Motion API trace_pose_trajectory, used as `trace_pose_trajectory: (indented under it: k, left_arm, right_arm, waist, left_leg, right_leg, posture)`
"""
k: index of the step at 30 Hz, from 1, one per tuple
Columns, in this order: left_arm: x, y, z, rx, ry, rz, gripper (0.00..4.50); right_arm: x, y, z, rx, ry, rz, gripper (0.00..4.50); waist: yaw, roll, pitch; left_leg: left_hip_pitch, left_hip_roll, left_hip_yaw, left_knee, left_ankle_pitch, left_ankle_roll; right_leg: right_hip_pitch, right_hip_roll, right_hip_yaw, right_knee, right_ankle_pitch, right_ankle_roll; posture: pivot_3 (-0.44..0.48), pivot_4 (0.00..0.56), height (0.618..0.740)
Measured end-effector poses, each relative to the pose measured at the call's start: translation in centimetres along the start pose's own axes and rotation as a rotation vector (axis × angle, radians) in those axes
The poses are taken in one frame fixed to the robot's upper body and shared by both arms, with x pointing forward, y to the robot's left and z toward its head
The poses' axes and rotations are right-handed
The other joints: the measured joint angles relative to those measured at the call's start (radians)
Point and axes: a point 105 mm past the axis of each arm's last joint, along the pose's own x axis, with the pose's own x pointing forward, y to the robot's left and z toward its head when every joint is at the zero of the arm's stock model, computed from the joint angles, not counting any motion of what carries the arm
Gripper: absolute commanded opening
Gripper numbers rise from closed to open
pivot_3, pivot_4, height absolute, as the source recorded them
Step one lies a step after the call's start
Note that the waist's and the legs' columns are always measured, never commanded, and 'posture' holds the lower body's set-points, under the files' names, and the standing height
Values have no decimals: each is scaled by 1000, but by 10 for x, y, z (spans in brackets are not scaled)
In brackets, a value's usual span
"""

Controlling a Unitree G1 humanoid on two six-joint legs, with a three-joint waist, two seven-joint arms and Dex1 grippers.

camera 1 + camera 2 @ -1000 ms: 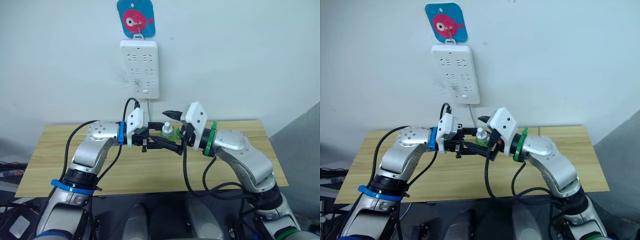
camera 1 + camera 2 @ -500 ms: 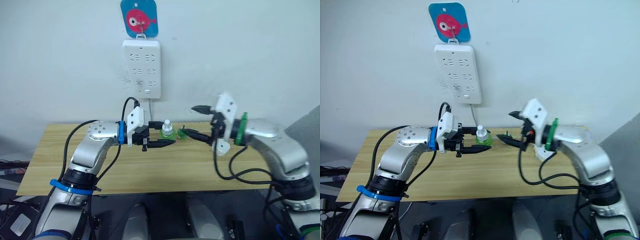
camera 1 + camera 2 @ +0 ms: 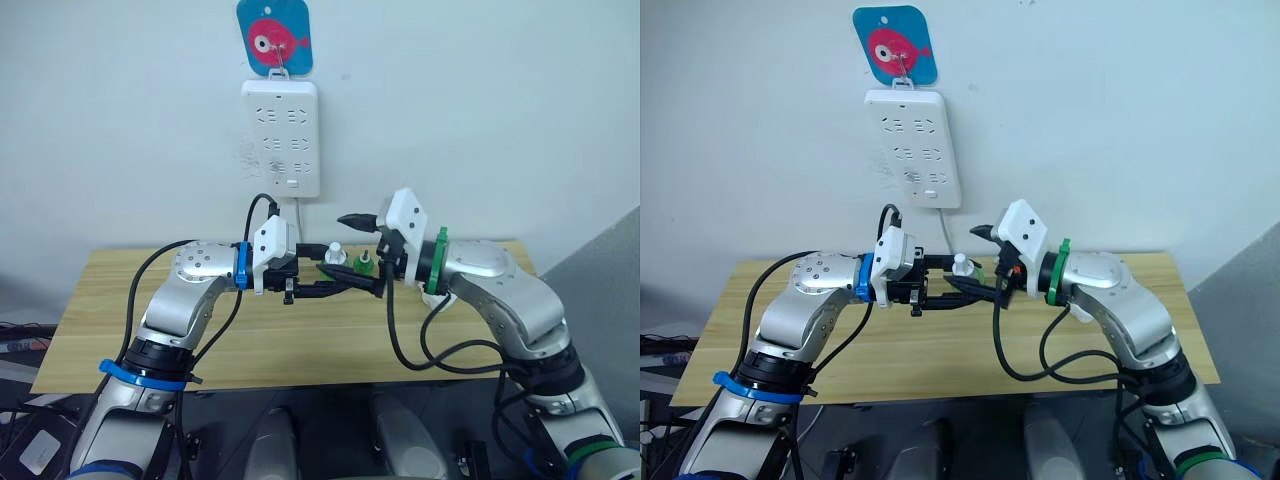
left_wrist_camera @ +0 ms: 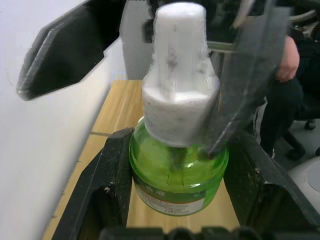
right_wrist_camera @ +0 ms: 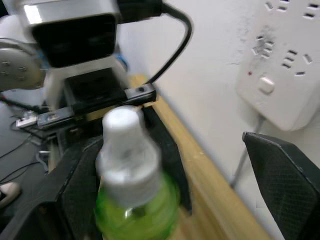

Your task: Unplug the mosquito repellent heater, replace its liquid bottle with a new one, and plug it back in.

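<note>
Bottle of green translucent liquid with white cap (image 3: 337, 258) is seen upright above the wooden table (image 3: 120, 300), clamped by the left gripper (image 3: 325, 278); in wrist views, the open, empty right gripper (image 5: 165, 187) straddles its vertical axis at the cap.

You see a white multi-socket power strip (image 3: 280, 138) hanging upright on the pale wall (image 3: 480, 110), at about twelve o'clock from the bench (image 3: 100, 310). Directly above it, touching its top edge, a blue card with a pink fish (image 3: 273, 37) hangs from a small hook. A white cord (image 3: 298, 218) drops from the strip's bottom edge toward the light wooden bench. At three o'clock, a grey slanted surface (image 3: 610, 290) rises beside the bench.
</note>
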Motion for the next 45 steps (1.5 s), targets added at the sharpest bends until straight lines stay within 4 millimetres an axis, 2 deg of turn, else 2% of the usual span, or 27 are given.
trace_pose_trajectory:
  k: [4, 7, 11, 14, 17, 20, 25, 27, 29, 33, 34, 35, 38, 41, 45]
  left_arm:
    - [0, 0, -2, -7, 5, 4, 2249]
    - [-3, 2, -7, -22, 15, 19, 2249]
    - [-5, 0, -7, -10, 18, 4, 2249]
    - [-5, 0, -7, -5, 17, 3, 2249]
    - [-5, 0, -7, -6, 17, 3, 2249]
    - [-4, 0, -7, -6, 17, 2, 2249]
    - [-4, -1, -8, -9, 18, -1, 2249]
    - [-4, -1, -9, -12, 18, -1, 2249]
    - [-4, -2, -10, -16, 19, -1, 2249]
    - [-5, -3, -11, -20, 20, 0, 2249]
    - [-5, -3, -11, -20, 20, 0, 2249]
    - [-5, -3, -11, -20, 21, 0, 2249]
    - [-5, -3, -13, -21, 33, 4, 2249]
    - [-6, -4, -16, -19, 49, 6, 2249]
    - [-11, -7, -30, -26, 115, 9, 2249]
  right_arm:
    - [-4, -2, -3, -16, 16, 20, 4500]
    - [-23, -8, -11, -43, 80, 39, 4500]
    - [-57, -37, -14, -48, 148, -56, 4500]
    - [-68, -31, -10, -15, 150, -1, 4500]
    - [-64, -14, -3, 50, 116, 77, 4500]
    - [-51, 2, 5, 66, 72, 131, 4500]
    - [-29, 12, 10, 78, 37, 149, 4500]
    - [-21, 15, 9, 83, 34, 164, 4144]
    - [-15, 15, 8, 77, 37, 161, 3600]
    - [-12, 13, 5, 85, 32, 163, 2101]
    - [-12, 14, 5, 83, 31, 172, 1548]
    - [-11, 16, 6, 77, 27, 184, 1186]
    - [-12, 15, 9, 61, 20, 201, 357]
    - [-12, 14, 19, 51, -4, 221, 264]
    - [-19, 5, 53, 21, -98, 222, 263]
  waist:
    - [2, 0, 0]
    - [4, 0, 0]
    - [3, 0, 0]
    - [-1, 0, 0]
    - [-4, 0, 0]
    - [-3, 0, 0]
    - [-1, 0, 0]
    - [-1, 0, 0]
    - [0, 0, 0]
    - [1, 0, 0]
    - [1, 0, 0]
    - [1, 0, 0]
    - [1, 0, 0]
    - [2, 0, 0]
    - [2, 0, 0]
  left_leg:
    - [0, -1, 0, 0, 0, 0]
    - [0, -1, 0, 0, 0, 0]
    - [0, -1, 0, 0, 0, 0]
    - [0, 0, 0, 0, 0, 0]
    - [1, 1, 1, 0, 0, 0]
    - [0, 1, 1, 0, 0, 0]
    - [0, 0, 0, 0, 0, 0]
    - [0, 0, 0, 0, 0, 0]
    - [0, 0, 0, 0, 0, 0]
    - [0, 0, 0, 0, 0, 0]
    - [0, 0, 0, 0, 0, 0]
    - [0, 0, 0, 0, 0, 0]
    - [0, 0, 0, 0, 0, 0]
    - [0, 0, 0, 0, 0, 0]
    - [0, 0, 0, 0, 0, 0]
  right_leg:
    - [0, -1, 0, 0, 0, 0]
    - [0, -1, -1, 0, 0, 0]
    - [0, -1, 0, 0, 0, 0]
    - [0, 0, 0, 0, 0, 0]
    - [0, 1, 0, 0, 0, 0]
    - [0, 1, 0, 0, 0, 0]
    - [0, 0, 0, 0, 0, 0]
    - [0, 0, 0, 0, 0, 0]
    - [0, 0, 0, 0, 0, 0]
    - [0, 0, 0, 0, 0, 0]
    - [0, 0, 0, 0, 0, 0]
    - [0, 0, 0, 0, 0, 0]
    - [0, 0, 0, 0, 0, 0]
    - [0, 0, 0, 0, 0, 0]
    - [0, 0, 0, 0, 0, 0]
  posture:
    - [-162, 176, 736]
    - [-164, 176, 736]
    - [-169, 178, 736]
    - [-172, 179, 736]
    - [-174, 181, 736]
    - [-175, 182, 736]
    - [-172, 183, 736]
    - [-169, 183, 736]
    - [-165, 185, 736]
    - [-161, 186, 736]
    - [-161, 187, 736]
    - [-160, 187, 736]
    - [-159, 189, 736]
    - [-160, 192, 736]
    - [-162, 200, 736]
